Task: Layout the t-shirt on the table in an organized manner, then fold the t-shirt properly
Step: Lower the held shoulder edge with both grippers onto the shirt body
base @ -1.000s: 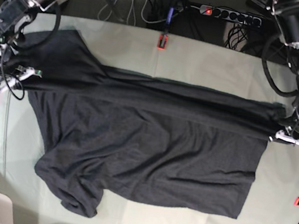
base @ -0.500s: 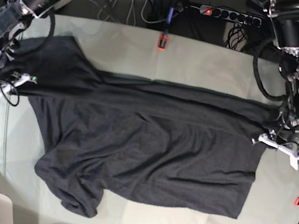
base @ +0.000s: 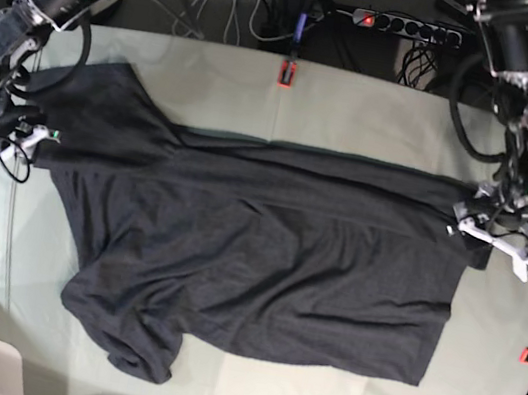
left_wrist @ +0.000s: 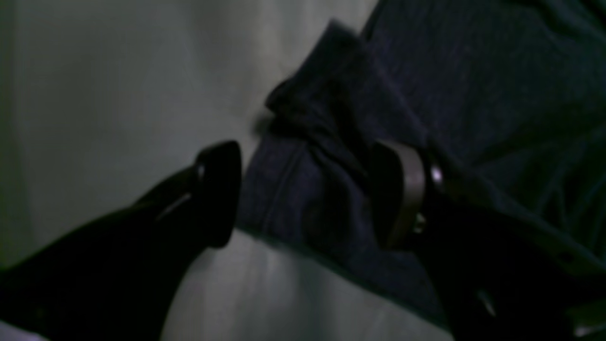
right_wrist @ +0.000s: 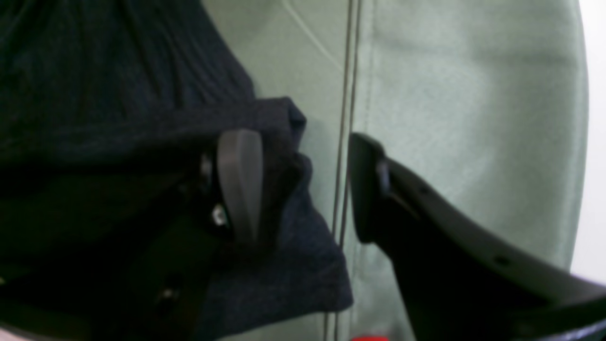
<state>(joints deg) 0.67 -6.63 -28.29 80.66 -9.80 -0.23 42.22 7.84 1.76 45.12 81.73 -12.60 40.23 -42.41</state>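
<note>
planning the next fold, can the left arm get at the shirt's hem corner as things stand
Probably yes. The left gripper hangs open right over the t-shirt, its fingers either side of the bunched corner, with the cloth between them and the table beneath.

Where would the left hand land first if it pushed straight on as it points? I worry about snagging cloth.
Probably the t-shirt: its bunched edge lies between the open left hand, with the table beneath. Depth is unclear.
</note>
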